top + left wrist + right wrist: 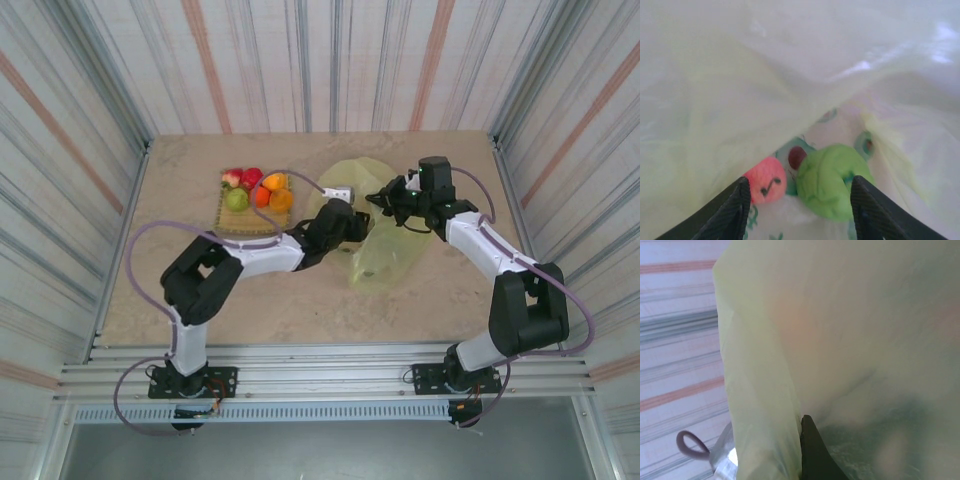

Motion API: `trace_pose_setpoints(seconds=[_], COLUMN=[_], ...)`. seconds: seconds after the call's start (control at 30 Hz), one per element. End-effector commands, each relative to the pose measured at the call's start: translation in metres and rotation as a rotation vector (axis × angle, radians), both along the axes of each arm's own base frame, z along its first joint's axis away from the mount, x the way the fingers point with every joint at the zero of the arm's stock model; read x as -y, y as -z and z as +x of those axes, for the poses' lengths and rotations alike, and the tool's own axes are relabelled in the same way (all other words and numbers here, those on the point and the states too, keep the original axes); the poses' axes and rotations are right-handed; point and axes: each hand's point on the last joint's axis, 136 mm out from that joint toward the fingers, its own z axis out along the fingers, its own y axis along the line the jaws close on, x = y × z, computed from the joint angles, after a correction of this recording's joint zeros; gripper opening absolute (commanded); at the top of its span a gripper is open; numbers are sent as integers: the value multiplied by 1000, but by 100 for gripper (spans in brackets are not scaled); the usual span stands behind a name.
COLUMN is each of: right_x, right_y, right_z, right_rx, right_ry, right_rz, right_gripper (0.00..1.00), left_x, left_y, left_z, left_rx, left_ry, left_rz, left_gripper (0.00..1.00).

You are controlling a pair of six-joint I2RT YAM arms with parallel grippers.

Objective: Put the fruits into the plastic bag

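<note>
The left gripper [799, 181] holds its two black fingers apart, gripping nothing, inside the thin translucent yellow-green plastic bag [385, 262]; just beyond them lie one round green fruit [827, 182] and one pink-red fruit [767, 180], side by side. The right gripper [382, 200] is clamped on the bag's rim; left of the bag, the square tan woven mat [245, 226] carries two red fruits [251, 178], a second green fruit [237, 199] and about three orange fruits [282, 200].

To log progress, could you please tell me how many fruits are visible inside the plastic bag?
2. A green fruit lies inside the plastic bag; a pinkish-red fruit sits just left of it. The bag's folds may hide others.
</note>
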Motion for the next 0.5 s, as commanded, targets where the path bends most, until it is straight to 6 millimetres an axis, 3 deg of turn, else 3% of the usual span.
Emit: trace_pose_setpoints(seconds=[0.0, 0.27, 0.37, 0.47], right_x=[5, 6, 5, 4], right_y=[5, 10, 11, 9], right_z=[-1, 2, 3, 4], right_rx=[-14, -20, -24, -19], right_ry=[8, 16, 13, 11], right_rz=[2, -3, -2, -1], right_gripper=[0, 0, 0, 0], left_x=[-8, -59, -86, -96], left_y=[-28, -27, -15, 4], left_z=[-29, -90, -98, -97], left_rx=[-10, -78, -132, -212], left_ry=[145, 217, 117, 53], left_rz=[-43, -42, -27, -28], left_gripper=[60, 66, 73, 75])
